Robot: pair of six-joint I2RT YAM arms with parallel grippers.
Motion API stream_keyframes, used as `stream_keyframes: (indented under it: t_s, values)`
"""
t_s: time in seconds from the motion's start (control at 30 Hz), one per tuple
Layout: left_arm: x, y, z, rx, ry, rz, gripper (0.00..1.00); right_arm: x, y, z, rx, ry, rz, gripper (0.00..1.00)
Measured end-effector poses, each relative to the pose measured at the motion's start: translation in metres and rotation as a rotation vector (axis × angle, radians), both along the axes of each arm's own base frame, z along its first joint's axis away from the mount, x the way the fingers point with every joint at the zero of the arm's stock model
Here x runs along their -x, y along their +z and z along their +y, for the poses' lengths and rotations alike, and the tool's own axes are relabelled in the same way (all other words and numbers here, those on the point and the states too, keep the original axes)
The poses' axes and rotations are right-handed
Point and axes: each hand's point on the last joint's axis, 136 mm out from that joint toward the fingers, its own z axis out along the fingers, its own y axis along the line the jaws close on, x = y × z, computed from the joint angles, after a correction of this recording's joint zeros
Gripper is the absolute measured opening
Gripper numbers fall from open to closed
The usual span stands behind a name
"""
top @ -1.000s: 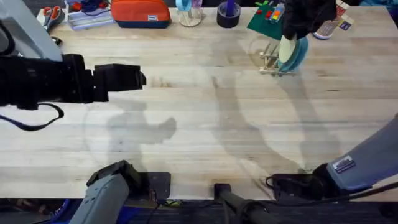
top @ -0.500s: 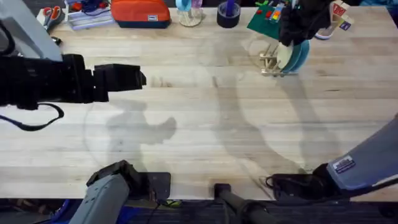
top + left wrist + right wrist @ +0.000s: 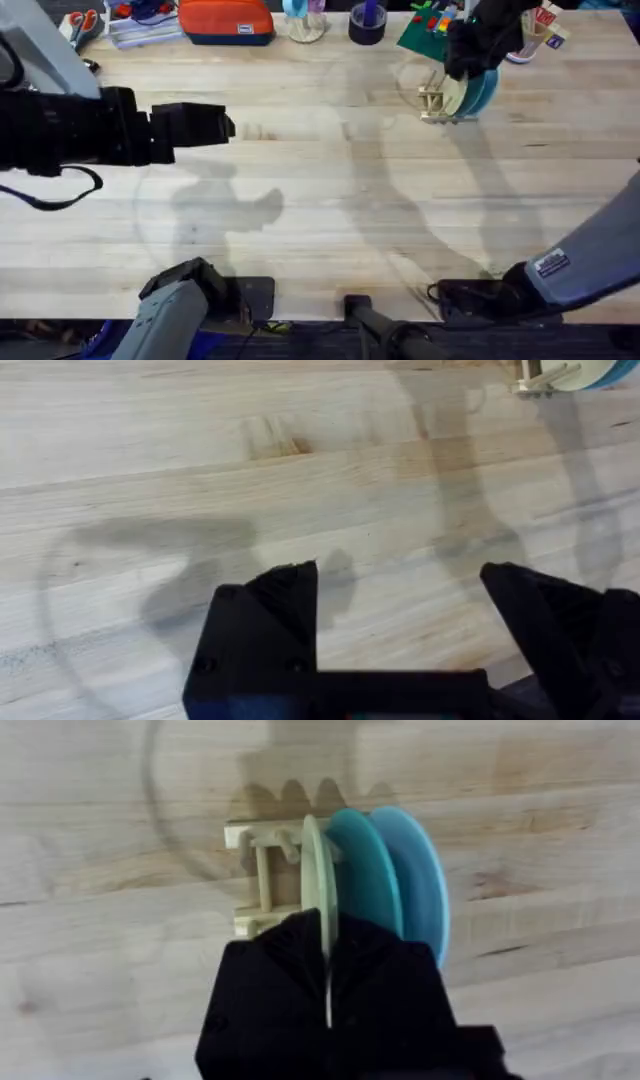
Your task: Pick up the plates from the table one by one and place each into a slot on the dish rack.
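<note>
Black right tool (image 3: 328,955) pinches the pale cream-yellow round plate (image 3: 318,865), seemingly standing in the small wooden peg rack (image 3: 258,880) beside two teal-blue plates (image 3: 385,875). Left tool (image 3: 400,605) hangs open above the pale wooden counter (image 3: 150,450).

My right gripper (image 3: 328,955) sits over the dish rack (image 3: 432,100) at the far right of the table (image 3: 330,200), my fingers pinched on the rim of the nearest plate (image 3: 318,870). That plate stands on edge in a slot, with a second plate (image 3: 362,870) just behind it and a third plate (image 3: 415,880) behind that, all three upright side by side. My left gripper (image 3: 400,610) hangs over bare table at the left, fingers spread, well apart from the rack.
</note>
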Motion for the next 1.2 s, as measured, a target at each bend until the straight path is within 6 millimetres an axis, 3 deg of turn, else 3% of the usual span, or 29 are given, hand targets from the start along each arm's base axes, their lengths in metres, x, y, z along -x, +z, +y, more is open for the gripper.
stream_keyframes:
  t_s: [1.2]
  values:
    - [0.0000,0.0000,0.0000,0.000,0.000,0.000,0.994,-0.0015,-0.0043,0.0001,0.003,0.000,0.006,0.031]
